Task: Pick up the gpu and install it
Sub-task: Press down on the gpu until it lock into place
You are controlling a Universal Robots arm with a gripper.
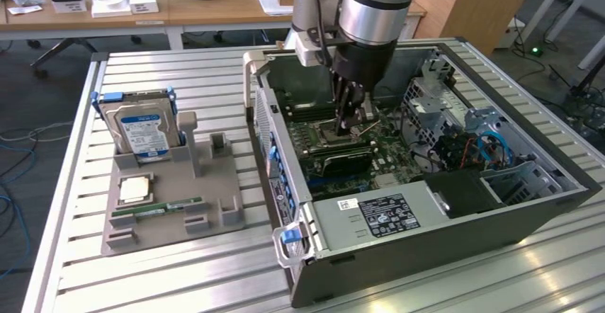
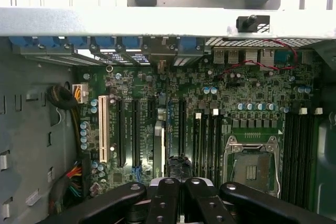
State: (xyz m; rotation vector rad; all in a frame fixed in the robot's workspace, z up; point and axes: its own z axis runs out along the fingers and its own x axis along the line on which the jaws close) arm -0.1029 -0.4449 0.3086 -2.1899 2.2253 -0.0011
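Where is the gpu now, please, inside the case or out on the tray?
Inside: the gpu stands on edge on the motherboard, just under the gripper.

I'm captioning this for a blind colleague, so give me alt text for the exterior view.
A robot arm reaches down into an open computer case on a slatted metal table, its end effector shut just above the motherboard, over a dark gpu standing there. On the exterior view's left, a grey tray holds a hard drive, a processor chip and a green memory stick.
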